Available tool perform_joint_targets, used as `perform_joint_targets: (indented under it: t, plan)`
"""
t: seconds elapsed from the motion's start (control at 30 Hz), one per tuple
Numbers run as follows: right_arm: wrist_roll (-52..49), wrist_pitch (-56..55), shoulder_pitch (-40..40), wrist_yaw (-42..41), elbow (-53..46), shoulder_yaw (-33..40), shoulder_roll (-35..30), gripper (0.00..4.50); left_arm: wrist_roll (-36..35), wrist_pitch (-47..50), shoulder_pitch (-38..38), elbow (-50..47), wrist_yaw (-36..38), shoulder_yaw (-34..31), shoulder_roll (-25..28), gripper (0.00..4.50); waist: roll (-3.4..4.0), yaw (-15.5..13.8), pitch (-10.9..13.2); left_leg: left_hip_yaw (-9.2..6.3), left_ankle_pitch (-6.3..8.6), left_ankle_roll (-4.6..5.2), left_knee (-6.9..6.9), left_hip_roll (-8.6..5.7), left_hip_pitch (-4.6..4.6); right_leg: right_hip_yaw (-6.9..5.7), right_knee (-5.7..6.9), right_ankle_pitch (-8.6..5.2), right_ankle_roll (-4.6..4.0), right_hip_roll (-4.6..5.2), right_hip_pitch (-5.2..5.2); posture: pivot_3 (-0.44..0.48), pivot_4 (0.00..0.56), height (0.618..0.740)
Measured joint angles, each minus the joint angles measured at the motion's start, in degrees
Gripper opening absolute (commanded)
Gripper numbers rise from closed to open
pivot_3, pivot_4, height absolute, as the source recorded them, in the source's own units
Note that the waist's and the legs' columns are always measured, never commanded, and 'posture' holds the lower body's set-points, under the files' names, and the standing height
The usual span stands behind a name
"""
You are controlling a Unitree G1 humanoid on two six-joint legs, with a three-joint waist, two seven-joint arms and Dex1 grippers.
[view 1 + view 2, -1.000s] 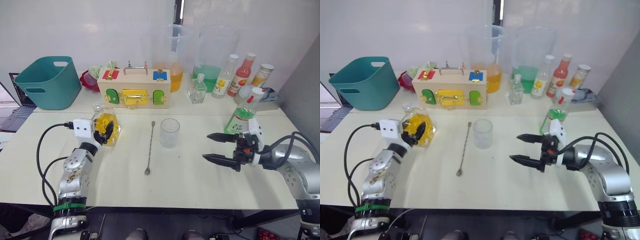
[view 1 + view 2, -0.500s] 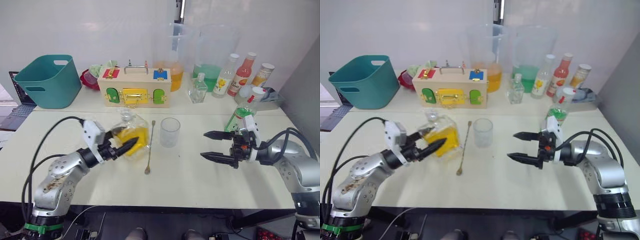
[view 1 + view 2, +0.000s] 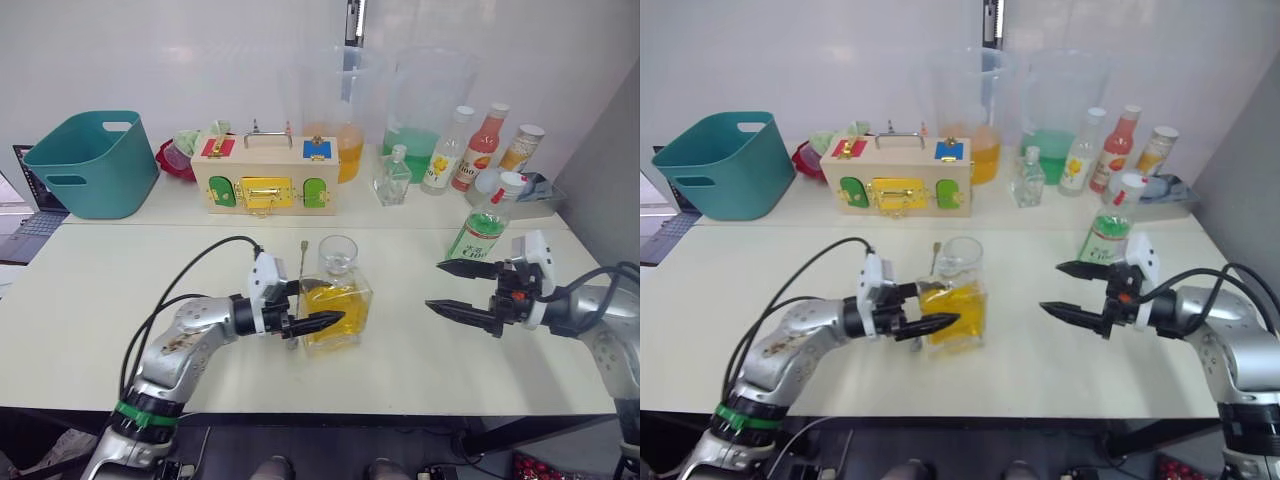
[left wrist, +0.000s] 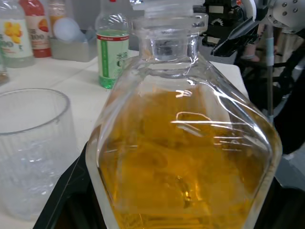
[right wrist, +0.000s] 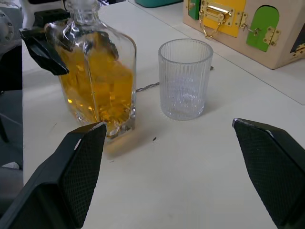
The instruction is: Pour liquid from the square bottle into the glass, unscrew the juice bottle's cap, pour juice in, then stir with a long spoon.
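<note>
Landmark: the glass (image 3: 338, 258), mid-table, empty, upright.

Left of the glass: left gripper (image 3: 322, 321) is clamped on the square bottle (image 3: 336, 310), fingers on either side of its body. Bottle stands upright, just in front of the glass and a little left of it; whether its base rests on the table or is held just off it cannot be told. Yellow liquid (image 4: 186, 167) fills most of the body. The neck appears stoppered in the left wrist view.

Spoon (image 3: 301, 262) lies on the table just left of the glass, mostly hidden behind the bottle.

Right of the glass: juice bottle (image 3: 484, 226) stands well apart, cap (image 3: 513, 184) on. Right gripper (image 3: 451, 287) hovers near that bottle, on its glass side, fingers spread wide and empty.

Step in hand, by judgement: first pour, bottle brought up to the glass, nothing poured yet. Next move calls for lifting the bottle, setting its mouth over the rim and tilting slowly; if the stopper is in, it has to come out first.
</note>
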State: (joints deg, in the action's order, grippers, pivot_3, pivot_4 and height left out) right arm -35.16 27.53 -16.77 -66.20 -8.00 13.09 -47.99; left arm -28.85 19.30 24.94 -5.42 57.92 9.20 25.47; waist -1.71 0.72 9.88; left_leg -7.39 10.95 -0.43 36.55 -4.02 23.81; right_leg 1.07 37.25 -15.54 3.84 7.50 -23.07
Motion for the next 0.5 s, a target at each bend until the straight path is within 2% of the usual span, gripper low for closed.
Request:
perform_joint_targets:
  t: [0.27, 0.5]
  plan:
    - [-2.0, 1.9, 6.4, 3.3, -5.4, 5.0, -0.7, 4.5, 7.1, -10.6, 6.1, 13.5, 6.8, 3.4, -5.0, 2.79, 0.0, 0.1, 0.0, 0.01, 0.02, 0.04, 0.13, -0.01, 0.0, 0.0, 0.18, 0.0, 0.01, 0.0, 0.02, 0.0, 0.15, 0.74]
    - [-2.3, 2.8, 8.3, 4.3, -7.7, 6.5, -0.8, 4.5, 9.5, -14.2, 9.6, 18.8, 10.9, 4.0, -6.3, 2.79, 0.0, 0.0, 0.0, 0.01, 0.04, 0.08, 0.29, -0.04, -0.01, 0.03, 0.33, 0.0, 0.03, 0.01, 0.03, 0.0, 0.15, 0.74]
